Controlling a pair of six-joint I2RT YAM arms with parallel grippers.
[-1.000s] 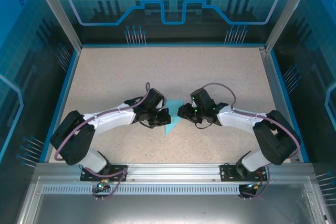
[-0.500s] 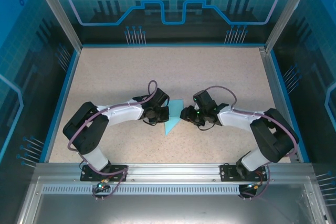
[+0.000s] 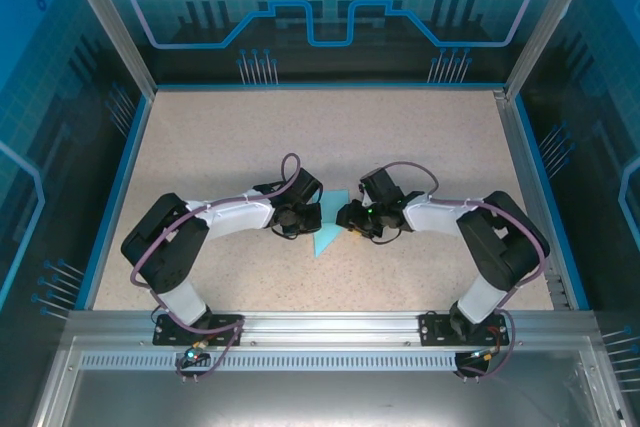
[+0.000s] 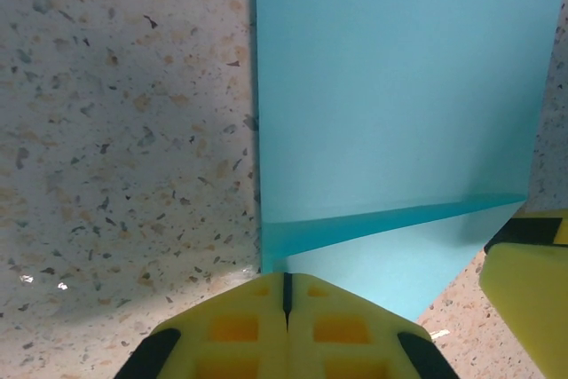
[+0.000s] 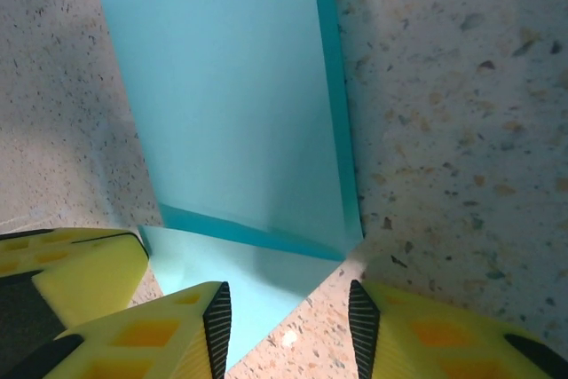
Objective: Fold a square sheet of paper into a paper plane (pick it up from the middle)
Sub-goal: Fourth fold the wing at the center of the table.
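The left gripper (image 4: 286,286) is clenched, its two yellow fingers pressed together with nothing between them. It stands at the near corner of the square sheet of paper (image 4: 399,86), just where a slanted fold crosses the sheet. From the wrist view I cannot tell if the tip really touches the paper or is only just beside it.

The right gripper (image 5: 288,308) comes from the opposite side with its jaws apart. The pointed corner of the sheet lies flat between them and is not grasped.

The sheet is light blue, already folded into a smaller shape with a point, and it lies flat on the speckled worktop (image 3: 330,137), in the middle, between the two grippers.

In my judgement the task is somewhere in the middle: some folds are made, but there is no narrow dart yet. The step in hand seems to be holding or flattening a crease. The next move probably needs one gripper to press the paper down while the other catches the thin corner. This is delicate, because flat paper slides easily.
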